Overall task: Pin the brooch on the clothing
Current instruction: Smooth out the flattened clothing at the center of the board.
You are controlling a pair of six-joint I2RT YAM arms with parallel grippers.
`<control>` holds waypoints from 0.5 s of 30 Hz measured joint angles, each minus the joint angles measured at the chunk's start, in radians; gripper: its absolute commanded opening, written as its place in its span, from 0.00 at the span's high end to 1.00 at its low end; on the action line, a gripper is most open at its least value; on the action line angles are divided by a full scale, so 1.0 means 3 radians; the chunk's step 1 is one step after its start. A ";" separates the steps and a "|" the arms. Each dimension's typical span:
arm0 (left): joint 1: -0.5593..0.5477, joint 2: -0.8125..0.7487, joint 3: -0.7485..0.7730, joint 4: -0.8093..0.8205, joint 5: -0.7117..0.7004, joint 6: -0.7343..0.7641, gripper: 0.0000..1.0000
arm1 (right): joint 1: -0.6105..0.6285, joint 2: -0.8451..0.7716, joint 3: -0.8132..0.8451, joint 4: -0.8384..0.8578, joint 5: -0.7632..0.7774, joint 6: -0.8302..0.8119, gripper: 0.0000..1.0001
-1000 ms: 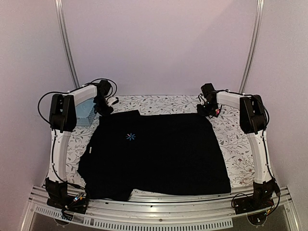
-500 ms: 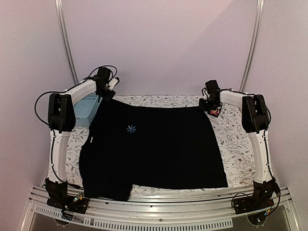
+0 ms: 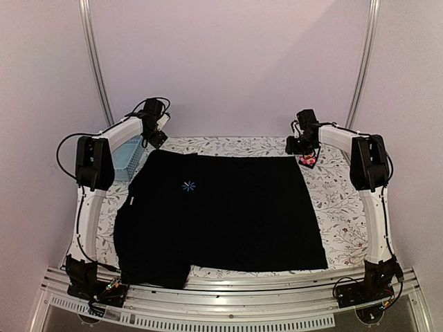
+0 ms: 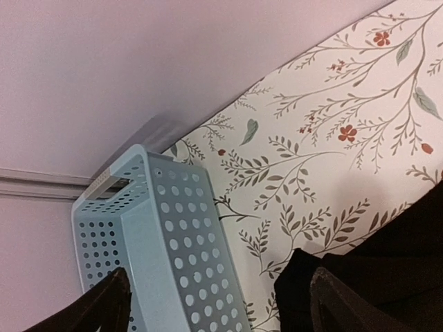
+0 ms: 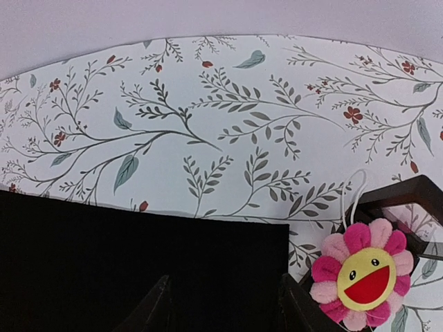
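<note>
Released since a second ago, the black shirt (image 3: 221, 214) is spread flat on the table (image 3: 339, 207). The left claw (image 4: 220, 280) is held wide apart, empty, near a blue basket (image 4: 152, 235). The right claw (image 5: 225, 294) is parted, empty, over the shirt's corner, the flower brooch (image 5: 363, 273) just beside.

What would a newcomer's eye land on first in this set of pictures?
The large black shirt spread flat over the floral-patterned table dominates, with a small light-blue star emblem on its chest. Next is the pink flower brooch with a smiling yellow face, beside a small black stand just off the shirt's far right corner. A pale blue perforated basket stands at the far left.
</note>
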 measured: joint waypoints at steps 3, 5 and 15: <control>-0.0006 -0.0182 -0.0121 -0.0080 -0.0013 -0.0055 0.13 | 0.0046 -0.0181 -0.0003 -0.0142 0.0066 -0.0043 0.49; -0.0018 -0.0468 -0.0432 -0.0134 0.0058 -0.0103 0.18 | 0.0100 -0.0359 -0.0057 -0.0209 0.0113 -0.0052 0.51; -0.0106 -0.2131 -0.2588 -0.0459 0.0724 -0.0216 0.58 | 0.0916 -0.1624 -0.1718 -0.0309 0.0134 0.0284 0.80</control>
